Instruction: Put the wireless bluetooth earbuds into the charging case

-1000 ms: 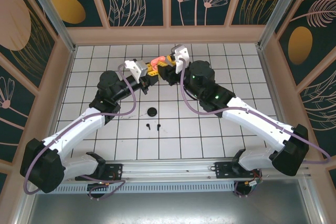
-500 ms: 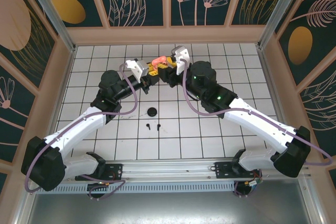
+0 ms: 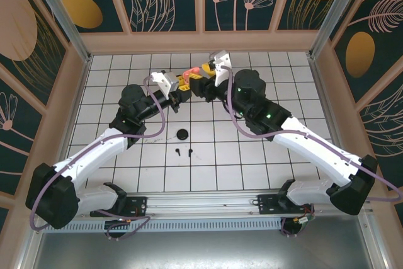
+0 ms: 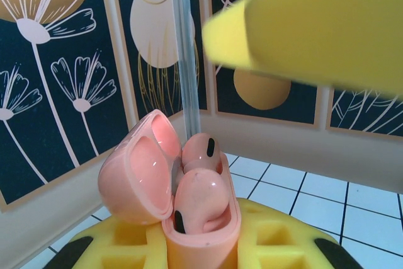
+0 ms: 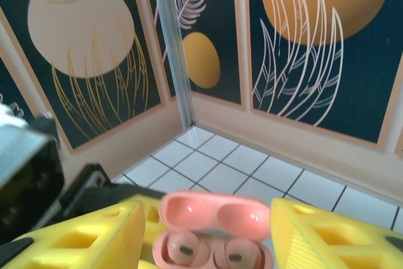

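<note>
Over the far middle of the surface [image 3: 220, 168], my left gripper [image 3: 182, 83] pinches the open coral-pink charging case [image 4: 201, 247] with both pink earbuds [image 4: 200, 196] seated inside, my right gripper [image 5: 208, 215] spread just beside it, so drawing that gripper away looks next.

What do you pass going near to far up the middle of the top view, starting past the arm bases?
two black earbuds on the table → small black round object → coral-pink case
</note>
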Robot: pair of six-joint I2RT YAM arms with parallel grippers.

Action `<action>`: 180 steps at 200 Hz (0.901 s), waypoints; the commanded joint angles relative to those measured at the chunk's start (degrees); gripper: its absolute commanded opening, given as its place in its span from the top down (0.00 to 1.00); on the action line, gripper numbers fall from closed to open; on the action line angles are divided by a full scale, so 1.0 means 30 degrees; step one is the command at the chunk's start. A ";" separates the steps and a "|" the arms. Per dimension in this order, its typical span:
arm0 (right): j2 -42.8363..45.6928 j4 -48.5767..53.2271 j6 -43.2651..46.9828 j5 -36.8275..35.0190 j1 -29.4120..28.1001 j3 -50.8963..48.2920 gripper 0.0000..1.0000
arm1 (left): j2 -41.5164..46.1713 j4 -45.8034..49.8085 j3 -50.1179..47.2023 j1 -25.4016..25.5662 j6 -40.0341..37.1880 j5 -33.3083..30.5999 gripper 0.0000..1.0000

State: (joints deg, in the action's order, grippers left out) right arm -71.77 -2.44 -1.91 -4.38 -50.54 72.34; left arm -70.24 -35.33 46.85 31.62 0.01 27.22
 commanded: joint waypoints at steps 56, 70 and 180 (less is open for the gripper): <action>-0.0248 -0.0367 -0.2011 0.0829 0.1125 0.1748 0.41 | -0.0025 -0.1348 0.0028 0.0097 0.0293 0.0428 1.00; -0.0276 -0.0090 -0.2492 0.0597 0.1340 0.2007 0.41 | -0.0025 -0.1449 -0.0030 0.0096 0.0253 0.0488 1.00; -0.7842 1.2289 -0.3435 0.2926 0.3519 1.3763 0.83 | -0.0494 -0.0170 0.0394 0.0107 -0.0532 0.2001 1.00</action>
State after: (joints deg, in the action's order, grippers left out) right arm -89.91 21.45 -12.34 0.21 -40.29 105.47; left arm -71.46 -36.49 46.83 31.62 0.03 31.29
